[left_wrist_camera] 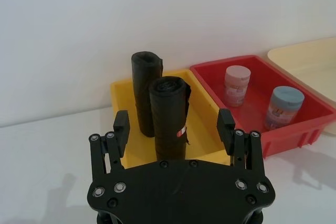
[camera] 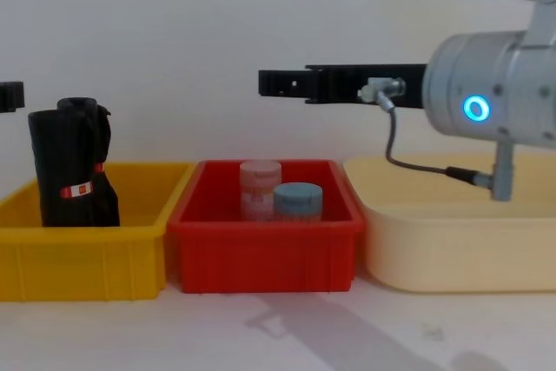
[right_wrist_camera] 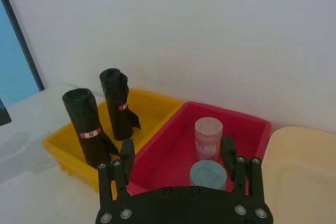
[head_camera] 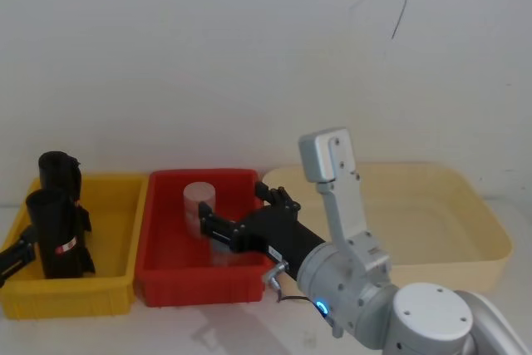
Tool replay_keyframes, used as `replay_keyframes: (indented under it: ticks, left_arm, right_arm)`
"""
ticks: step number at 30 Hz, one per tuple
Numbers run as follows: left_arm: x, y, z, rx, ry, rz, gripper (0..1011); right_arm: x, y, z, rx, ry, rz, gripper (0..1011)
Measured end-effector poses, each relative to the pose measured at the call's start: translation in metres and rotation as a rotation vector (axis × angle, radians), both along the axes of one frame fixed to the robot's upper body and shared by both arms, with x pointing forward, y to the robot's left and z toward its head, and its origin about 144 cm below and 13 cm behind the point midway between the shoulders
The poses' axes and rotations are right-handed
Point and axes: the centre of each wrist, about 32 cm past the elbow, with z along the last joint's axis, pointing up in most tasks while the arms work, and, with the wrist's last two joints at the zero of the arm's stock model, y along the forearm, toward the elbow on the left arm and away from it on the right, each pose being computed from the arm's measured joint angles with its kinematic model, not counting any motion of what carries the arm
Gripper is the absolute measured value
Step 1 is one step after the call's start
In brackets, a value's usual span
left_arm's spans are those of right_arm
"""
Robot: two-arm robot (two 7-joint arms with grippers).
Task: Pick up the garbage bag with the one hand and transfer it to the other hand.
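Observation:
Two garbage bag rolls stand upright in the yellow bin (head_camera: pixel 108 288). The nearer garbage bag (head_camera: pixel 56 239) (left_wrist_camera: pixel 169 119) (camera: pixel 65 180) carries a red-and-white label band; the other roll (head_camera: pixel 60 174) (left_wrist_camera: pixel 144 93) stands just behind it. My left gripper (head_camera: pixel 21 251) (left_wrist_camera: pixel 174 121) is open at the bin's left side, facing the nearer roll, apart from it and holding nothing. Over the red bin (head_camera: pixel 191 284) my right gripper (head_camera: pixel 231 205) (right_wrist_camera: pixel 177 153) (camera: pixel 265 82) hovers open and empty, above the jars.
A pink jar (left_wrist_camera: pixel 237 85) (camera: pixel 260 184) and a blue-lidded jar (left_wrist_camera: pixel 283 107) (camera: pixel 297 202) stand in the red bin. A cream tub (head_camera: pixel 449 230) sits at the right. A white wall rises close behind the bins.

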Motion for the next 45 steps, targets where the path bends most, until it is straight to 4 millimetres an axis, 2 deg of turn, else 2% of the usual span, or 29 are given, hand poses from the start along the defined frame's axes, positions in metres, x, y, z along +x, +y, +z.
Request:
replay_keyframes:
  ticks: [9,23,45]
  left_arm:
    - [0.02,0.005,-0.008,-0.008,0.012,-0.019,1001]
    - [0.063,0.002,-0.019,-0.03,0.036,-0.048,1001]
    - [0.094,-0.003,-0.024,-0.036,0.071,-0.068,1001]
  right_arm:
    - [0.015,0.011,-0.008,-0.026,-0.002,-0.013,1000]
    - [0.033,0.012,-0.015,-0.078,0.02,-0.025,1000]
    - [0.055,0.01,-0.012,-0.145,0.068,-0.02,1000]
